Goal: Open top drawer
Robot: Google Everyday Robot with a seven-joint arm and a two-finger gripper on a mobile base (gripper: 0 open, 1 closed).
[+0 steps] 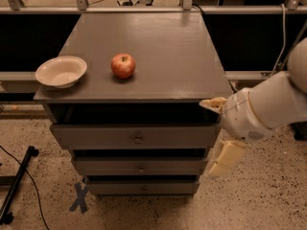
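Note:
The top drawer (96, 137) is the tallest grey front under the cabinet top, with a small round metal knob (137, 139) at its centre. A dark gap shows above the front. My gripper (212, 137) is at the cabinet's right front corner, level with the top drawer's right end and well right of the knob. It is open and empty, with one beige finger (211, 103) up by the cabinet top's edge and the other finger (225, 159) down by the middle drawer.
A red apple (123, 65) and a white bowl (61, 71) sit on the grey cabinet top (168, 47). Two shorter drawers (110, 166) lie below the top one. A black stand leg (17, 186) and a blue X mark (79, 197) are on the speckled floor at left.

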